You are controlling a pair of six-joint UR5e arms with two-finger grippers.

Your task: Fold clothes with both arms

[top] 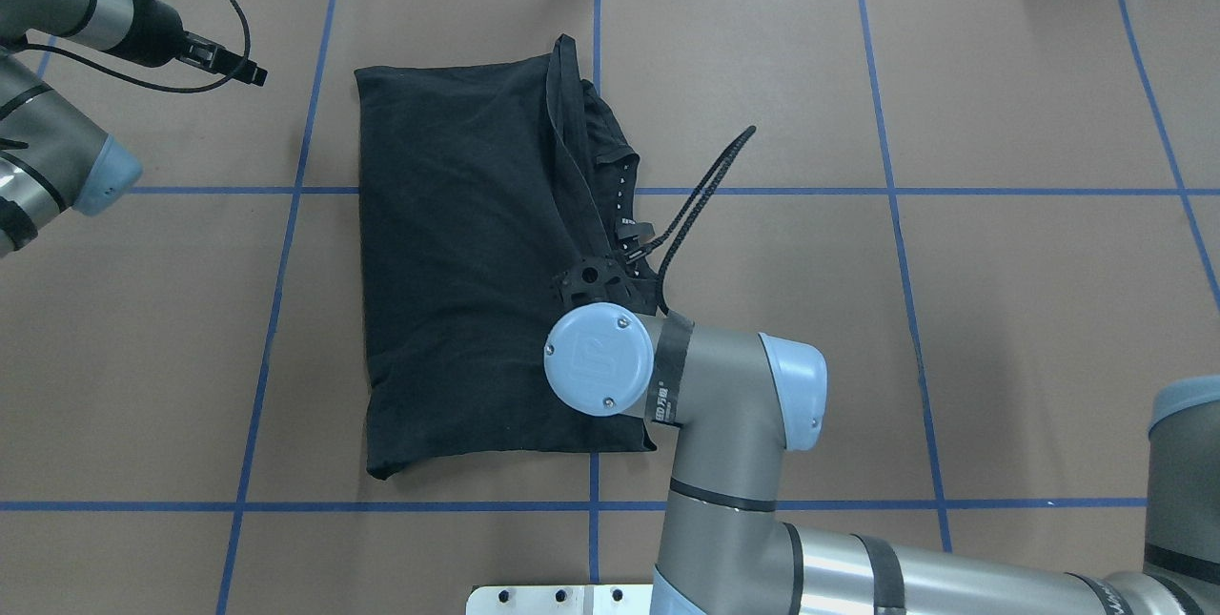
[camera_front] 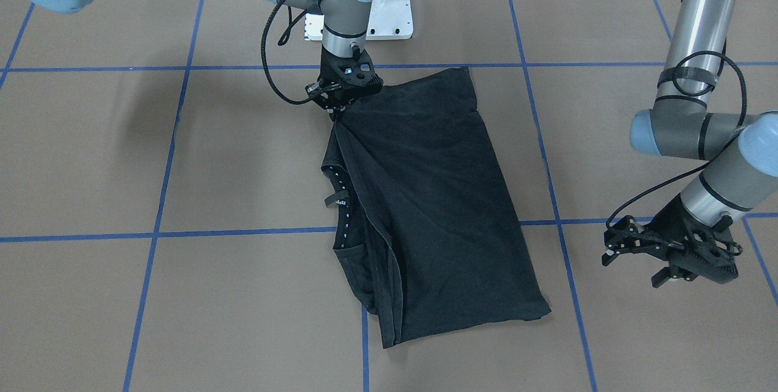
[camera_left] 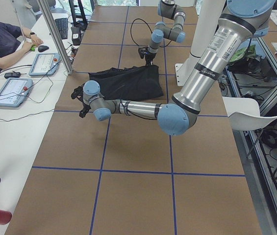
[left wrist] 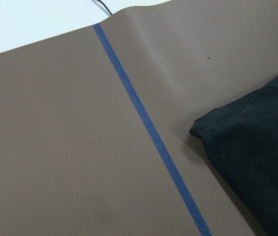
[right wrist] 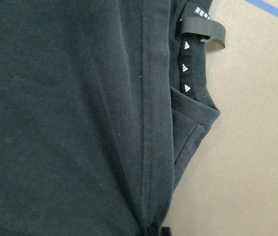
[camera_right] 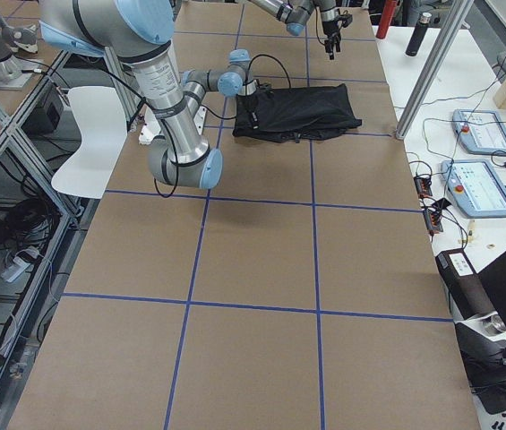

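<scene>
The black shirt (camera_front: 437,197) lies folded near the middle of the brown surface (camera_front: 121,155), a long rectangle set at a slight slant across the blue tape lines (camera_front: 163,197). Its back faces up, plain and dark. Along the edge on the robot's right side the layers are bunched and uneven, and the collar (right wrist: 185,66) shows there with a row of small white triangles on its inner band and a short grey loop (right wrist: 202,30) beside them.

The right claw (camera_front: 336,112) is down at the shirt's edge nearest the robot, on that same bunched side. Its tips are pressed together on a pinch of the fabric, and creases run out from that point along the shirt's length. The right wrist view looks down the cloth, where a hem seam and a fold line draw in toward the bottom of the view. From overhead, the arm's wrist joint covers part of the shirt's near right corner.

The left claw (camera_front: 634,267) hangs over bare surface well to the robot's left of the shirt, touching nothing, with its two tips apart. Its wrist camera sees one tape line and a rounded corner of the shirt at the side.

A person sits at a white desk (camera_left: 11,127) beyond the surface's far edge.
</scene>
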